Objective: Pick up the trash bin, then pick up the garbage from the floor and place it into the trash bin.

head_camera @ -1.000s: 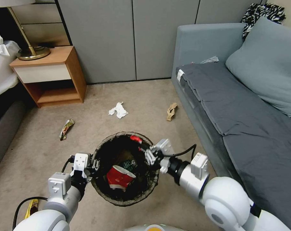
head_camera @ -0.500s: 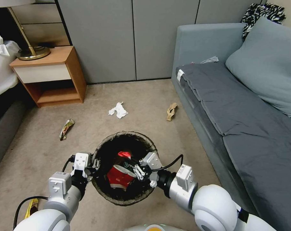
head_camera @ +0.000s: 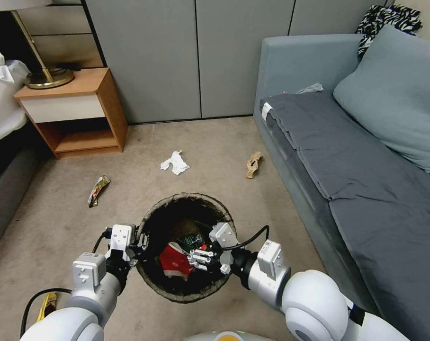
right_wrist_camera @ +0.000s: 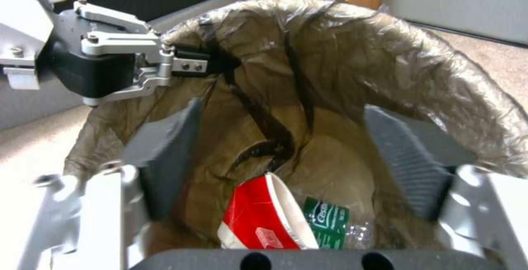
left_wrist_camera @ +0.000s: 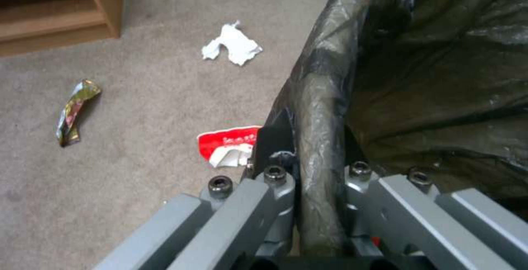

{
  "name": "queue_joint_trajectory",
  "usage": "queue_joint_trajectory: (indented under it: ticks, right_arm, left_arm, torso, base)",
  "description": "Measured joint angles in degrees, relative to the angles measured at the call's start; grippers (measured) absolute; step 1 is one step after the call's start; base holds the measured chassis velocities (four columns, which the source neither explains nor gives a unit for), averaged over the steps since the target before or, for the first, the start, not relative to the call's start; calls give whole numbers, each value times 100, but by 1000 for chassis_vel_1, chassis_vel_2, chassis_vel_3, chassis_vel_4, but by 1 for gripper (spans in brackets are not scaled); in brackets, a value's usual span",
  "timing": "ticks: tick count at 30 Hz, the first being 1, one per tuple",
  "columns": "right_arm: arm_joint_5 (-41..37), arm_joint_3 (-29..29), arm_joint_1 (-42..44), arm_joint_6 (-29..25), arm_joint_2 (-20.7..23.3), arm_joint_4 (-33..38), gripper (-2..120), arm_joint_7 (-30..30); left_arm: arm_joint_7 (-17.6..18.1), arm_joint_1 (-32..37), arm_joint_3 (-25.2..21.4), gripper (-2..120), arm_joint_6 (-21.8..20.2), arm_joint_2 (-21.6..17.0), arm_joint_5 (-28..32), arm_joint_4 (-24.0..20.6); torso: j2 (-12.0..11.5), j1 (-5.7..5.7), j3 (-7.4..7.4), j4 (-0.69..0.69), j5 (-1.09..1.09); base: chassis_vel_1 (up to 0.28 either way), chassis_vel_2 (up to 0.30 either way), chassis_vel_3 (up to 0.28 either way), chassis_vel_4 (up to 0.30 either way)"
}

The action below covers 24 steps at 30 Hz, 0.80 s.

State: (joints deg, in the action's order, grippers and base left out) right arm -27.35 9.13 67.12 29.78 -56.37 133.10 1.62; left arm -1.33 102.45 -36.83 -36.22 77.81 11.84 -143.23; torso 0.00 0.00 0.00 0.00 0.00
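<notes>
Right tool (head_camera: 196,258) spread wide and empty over the trash bin (head_camera: 184,293); left tool (left_wrist_camera: 319,204) clamped on its rim.

Beige carpet (head_camera: 215,142); grey wall panels (head_camera: 177,52); grey sofa (head_camera: 366,156) right; wooden nightstand (head_camera: 73,113), brass lamp (head_camera: 40,71) left.

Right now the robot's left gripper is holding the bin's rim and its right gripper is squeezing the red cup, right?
Not quite. The right gripper is open and empty above the red cup, as the right wrist view shows. The left gripper does clamp the trash bin rim.

Even indoor light, soft shadows; wrist views blurred, head view edge-warped.
</notes>
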Motion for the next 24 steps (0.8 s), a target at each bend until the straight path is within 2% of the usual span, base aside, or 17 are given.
queue_joint_trajectory:
  ticks: [3, 6, 13, 18, 21, 24]
  right_arm:
    - [0, -76, 61, -14, 5, 40, 95, 2]
    - [1, -171, 122, -52, 8, 75, 99, 1]
    - [-125, -853, 276, -352, -16, 323, 100, -20]
    - [-261, -1372, 455, -742, -59, 586, 100, 203]
    - [-397, -1780, 610, -955, -203, 699, 100, 326]
    - [-420, -1917, 671, -1045, -268, 707, 100, 354]
  left_arm:
    - [-3, -13, 16, 1, 0, 4, 0, -1]
    - [-6, -24, 34, 1, 0, 7, 0, -1]
    - [-12, -45, 39, 1, 0, 6, 2, 0]
    - [-14, -67, 43, 1, -3, 6, 13, 0]
    - [-15, -75, 33, 1, -12, 25, 18, 0]
    - [-15, -74, 28, 1, -20, 40, 18, 0]
  torso:
    - [0, 0, 0, 0, 0]
    - [0, 0, 0, 0, 0]
    - [0, 0, 0, 0, 0]
    - [0, 0, 0, -1, 0]
    - [0, 0, 0, 0, 0]
    - [0, 0, 0, 0, 0]
  base:
    - [0, 0, 0, 0]
    - [0, 0, 0, 0]
    - [0, 0, 0, 0]
    - [0, 0, 0, 0]
    - [0, 0, 0, 0]
    - [0, 0, 0, 0]
